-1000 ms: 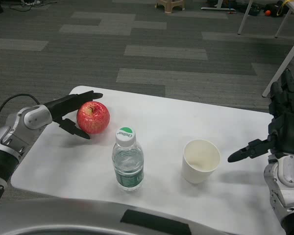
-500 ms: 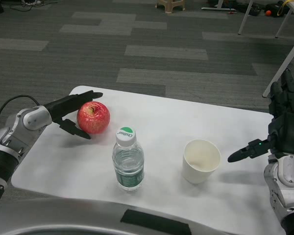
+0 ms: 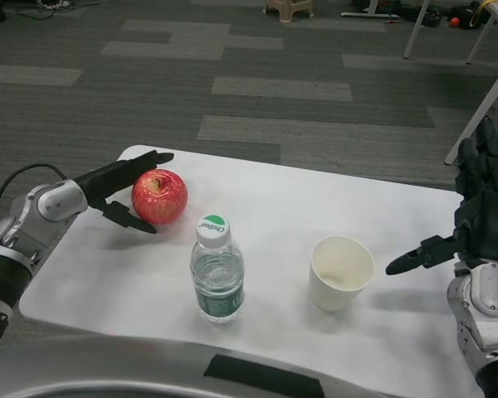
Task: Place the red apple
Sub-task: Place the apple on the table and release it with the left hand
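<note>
The red apple (image 3: 160, 197) is at the table's left rear, low over or on the white table (image 3: 274, 199); which of the two I cannot tell. My left hand (image 3: 116, 189) holds it from the left, with fingers (image 3: 141, 162) along its top and the thumb under its front. My right hand (image 3: 473, 217) is raised at the table's right edge, fingers apart, thumb pointing left toward the cup, holding nothing.
A clear water bottle (image 3: 216, 274) with a white and green cap stands in front of the apple, close to it. A white paper cup (image 3: 340, 272) stands open to the bottle's right. White table legs (image 3: 473, 116) show at the far right.
My left hand and the apple have shifted slightly right and away from me. The right hand has stayed put.
</note>
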You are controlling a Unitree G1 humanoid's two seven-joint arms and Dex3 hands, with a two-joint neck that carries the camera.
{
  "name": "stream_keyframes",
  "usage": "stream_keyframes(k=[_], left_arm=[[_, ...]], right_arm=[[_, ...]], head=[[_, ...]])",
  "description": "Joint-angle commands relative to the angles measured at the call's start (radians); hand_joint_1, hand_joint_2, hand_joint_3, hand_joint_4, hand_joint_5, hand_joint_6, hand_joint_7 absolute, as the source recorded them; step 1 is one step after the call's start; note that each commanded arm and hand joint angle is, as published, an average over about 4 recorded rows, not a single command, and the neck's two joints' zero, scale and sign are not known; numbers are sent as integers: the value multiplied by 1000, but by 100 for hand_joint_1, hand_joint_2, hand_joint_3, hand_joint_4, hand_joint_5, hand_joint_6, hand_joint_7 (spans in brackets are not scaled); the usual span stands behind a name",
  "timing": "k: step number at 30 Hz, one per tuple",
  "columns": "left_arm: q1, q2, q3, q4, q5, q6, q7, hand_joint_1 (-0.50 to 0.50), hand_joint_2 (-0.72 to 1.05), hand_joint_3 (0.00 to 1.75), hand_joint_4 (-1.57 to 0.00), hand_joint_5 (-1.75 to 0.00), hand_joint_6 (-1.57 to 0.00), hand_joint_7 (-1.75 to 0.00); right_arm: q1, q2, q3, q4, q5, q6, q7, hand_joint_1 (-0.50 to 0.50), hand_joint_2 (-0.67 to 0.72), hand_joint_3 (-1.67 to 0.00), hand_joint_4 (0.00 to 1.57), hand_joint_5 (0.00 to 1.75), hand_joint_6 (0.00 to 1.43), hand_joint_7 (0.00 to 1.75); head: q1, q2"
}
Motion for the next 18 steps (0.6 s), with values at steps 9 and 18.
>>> stream_keyframes(k=[9,18], left_arm=[[-8,-21,-19,55,-121,-15,-3,-50,54,0,0,-123,0,-17],[-20,-17,-52,75,-95,-39,-18,-50,47,0,0,-113,0,-14]], right_arm=[[-2,-1,1,6,6,2,2,-42,72,0,0,0,0,0],[-1,-1,0,6,7,2,2,-42,72,0,0,0,0,0]], head=[[3,3],[1,2]])
